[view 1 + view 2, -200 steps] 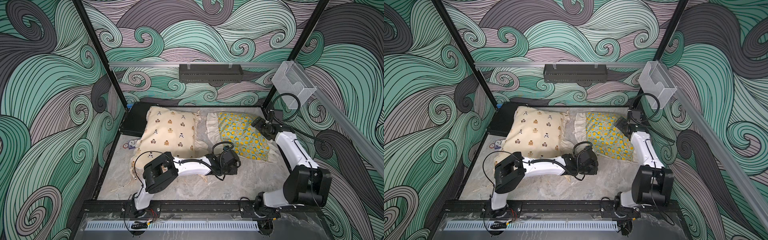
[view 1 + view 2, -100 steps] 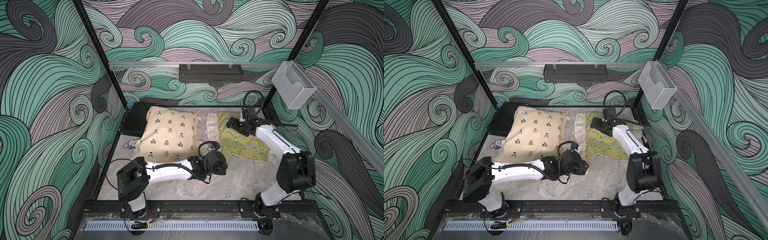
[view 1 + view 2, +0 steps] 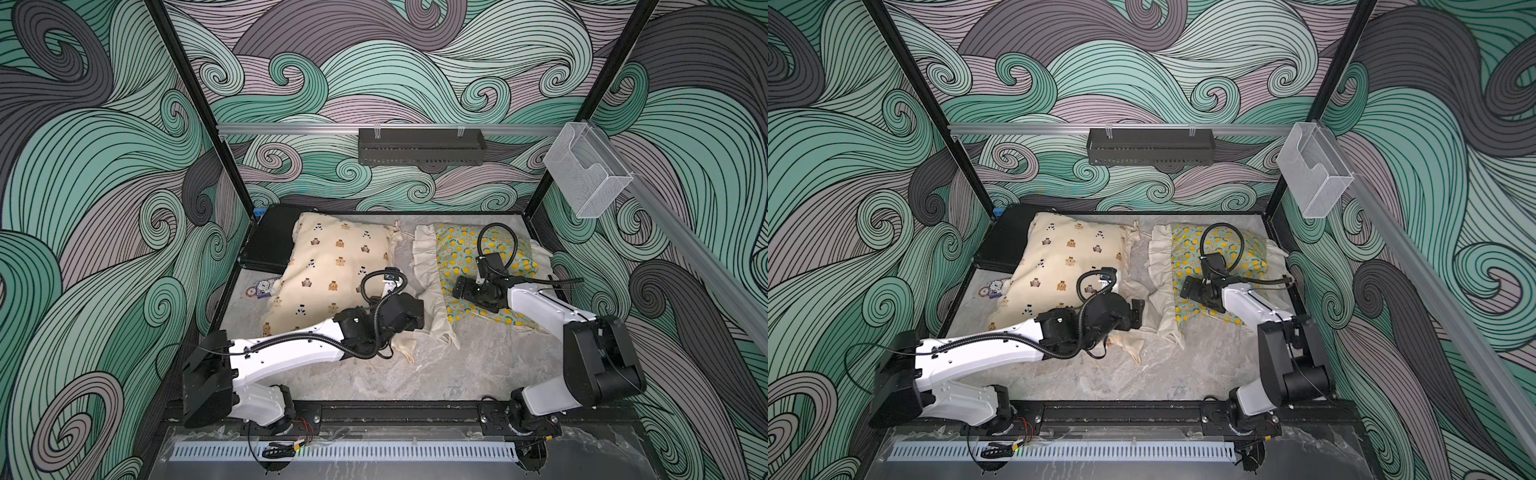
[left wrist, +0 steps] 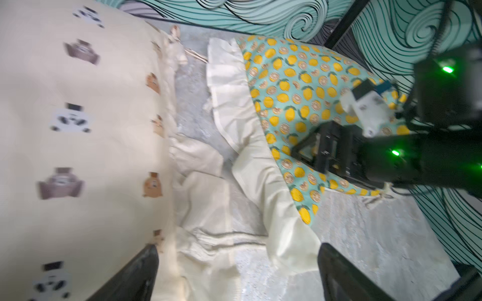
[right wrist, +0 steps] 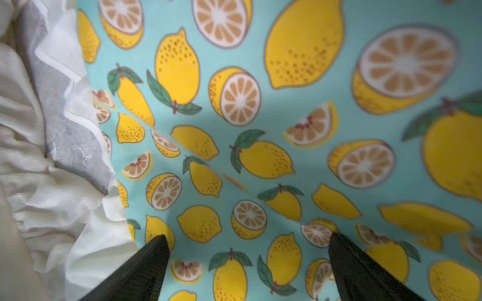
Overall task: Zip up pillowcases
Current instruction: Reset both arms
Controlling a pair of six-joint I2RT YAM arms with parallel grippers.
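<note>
- Front rail (image 3: 395, 415): both arm bases are bolted on. Bare marbled table (image 3: 465, 374) lies just behind.
- Left arm (image 3: 291, 353): it reaches low across the table. Its wrist lies over the near right corner of the bear pillowcase (image 3: 332, 266) and hides that corner.
- Left gripper (image 4: 238, 260): jaws spread wide, pinching nothing. In the wrist view one finger sits over the edge of the bear print. Crumpled cream trim fills the gap between the fingers.
- Right arm (image 3: 540, 303): it comes in from the right and covers the near edge of the lemon pillowcase (image 3: 453, 249).
- Right gripper (image 5: 247, 239): jaws spread wide and empty, fingertips close over the lemon print. Cannot tell whether they touch it.
- Cable loop (image 3: 498, 245): it arches over the middle of the lemon pillowcase.
- Pillowcases: they lie side by side on the back half of the table, bear to the left and lemon to the right. A strip of table shows between them at the far end. Nearer, their ruffles bunch together. Zippers cannot be made out.
- Small printed card (image 3: 262, 289): on the table just beside the bear pillowcase's left edge.
- Flat black case (image 3: 270, 245): in the far left corner, with the bear pillowcase overlapping its edge.
- Back wall: a black perforated tray (image 3: 419, 147) hangs on the rail.
- Right rail: a clear plastic holder (image 3: 582, 174).
</note>
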